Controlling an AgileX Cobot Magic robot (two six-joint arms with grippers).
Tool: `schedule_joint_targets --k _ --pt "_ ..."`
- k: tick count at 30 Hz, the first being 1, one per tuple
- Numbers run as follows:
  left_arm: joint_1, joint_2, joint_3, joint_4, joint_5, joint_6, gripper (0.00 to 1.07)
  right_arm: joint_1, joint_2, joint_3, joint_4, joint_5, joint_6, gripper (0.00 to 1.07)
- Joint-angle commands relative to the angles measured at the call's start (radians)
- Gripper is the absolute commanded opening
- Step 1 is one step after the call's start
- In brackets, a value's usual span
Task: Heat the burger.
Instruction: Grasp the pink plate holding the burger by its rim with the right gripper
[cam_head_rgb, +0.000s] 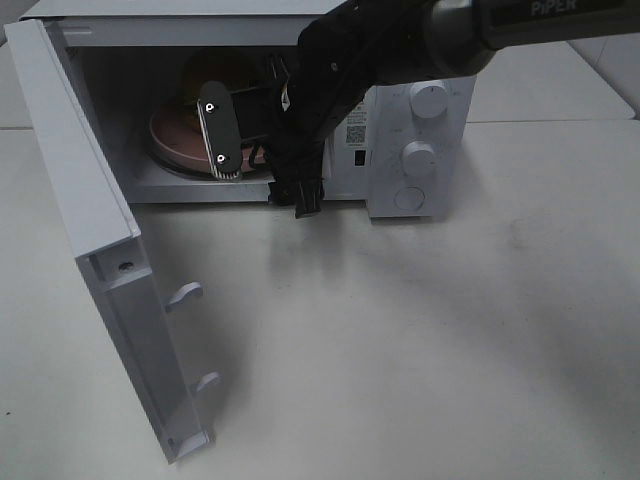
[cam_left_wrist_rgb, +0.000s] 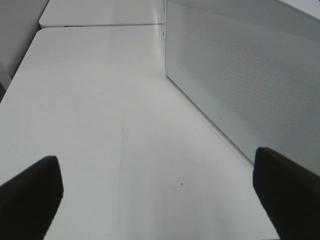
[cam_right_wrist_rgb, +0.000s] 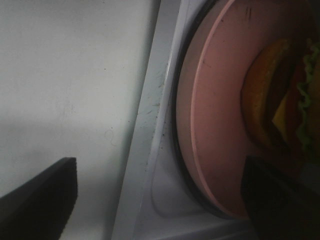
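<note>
With the burger (cam_right_wrist_rgb: 280, 100) seated on the pink plate (cam_right_wrist_rgb: 215, 125) inside the microwave (cam_head_rgb: 420, 130), withdraw the released right gripper (cam_right_wrist_rgb: 160, 195) straight out through the microwave opening, clear of the plate rim.

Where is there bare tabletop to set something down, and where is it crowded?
Free: the white table in front of the microwave, right of its open door. Crowded: the microwave cavity, filled by the pink plate with the burger, with the right end effector at its mouth.
</note>
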Motion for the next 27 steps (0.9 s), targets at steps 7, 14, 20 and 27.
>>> schedule_joint_targets --k 7,14,20,27 --pt "0.004 -0.021 0.004 -0.002 -0.003 0.003 0.98 -0.004 0.127 -0.185 0.03 0.092 0.008 0.82" --pt "0.004 -0.021 0.004 -0.002 -0.003 0.003 0.98 -0.004 0.201 -0.32 0.03 0.152 0.017 0.8" --pt "0.004 -0.021 0.004 -0.002 -0.003 0.003 0.98 -0.004 0.267 -0.441 0.029 0.165 0.053 0.78" --pt "0.004 -0.021 0.004 -0.002 -0.003 0.003 0.98 -0.005 0.322 -0.515 0.044 0.18 0.058 0.75"
